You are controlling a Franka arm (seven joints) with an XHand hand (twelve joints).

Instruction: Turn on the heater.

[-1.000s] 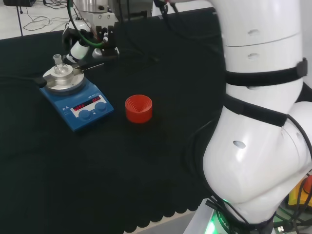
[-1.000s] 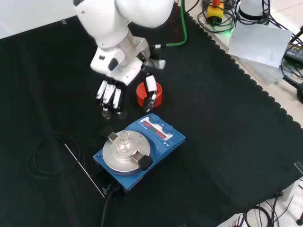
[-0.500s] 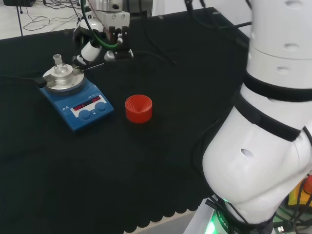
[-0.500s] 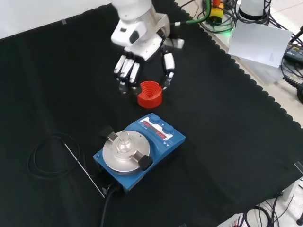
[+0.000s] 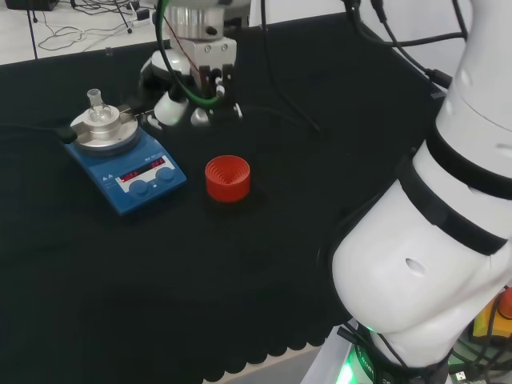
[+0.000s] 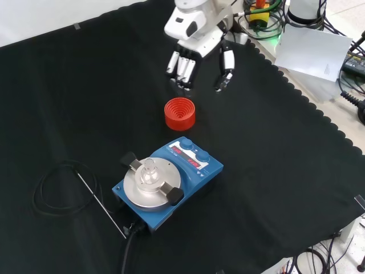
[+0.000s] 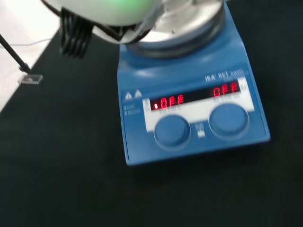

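hand: hand [image 6: 197, 43] hangs above the cloth, fingers [image 6: 181, 65] straight and pointing down, thumb [image 6: 226, 67] spread apart from them, wide open, nothing in it, touching nothing
hand position: front view, up past the red ribbed stand [image 6: 179, 113], well apart from the heater [image 6: 168, 182]; head view, hand [image 5: 196, 84] sits beyond the stand [image 5: 227, 178] and right of the heater [image 5: 126, 158]
hand, hard to see: head view, fingertips merge with the dark cloth, green cable crosses the wrist; wrist view, a blurred white part of the hand [image 7: 109, 9] covers part of the heater's plate
heater: blue box with round metal plate [image 6: 152, 184], stands on the black cloth [image 6: 68, 103] below the red stand in the front view
heater direction: long axis runs from the plate end to the panel end; front view, control panel faces up-right toward the red stand, cable end toward lower left; head view, panel faces the near edge of the bench
heater controls: two blue knobs, left knob [image 7: 172, 130] and right knob [image 7: 229, 120] in the wrist view, red lit displays above them, untouched
on plate: small clear glass piece [image 6: 149, 169] upright at the plate's centre, contents cannot tell
cut off: wrist view crops the plate's far side
other: thin metal rod [image 6: 101, 197] and looped black cable [image 6: 48, 191] on the cloth left of the heater in the front view
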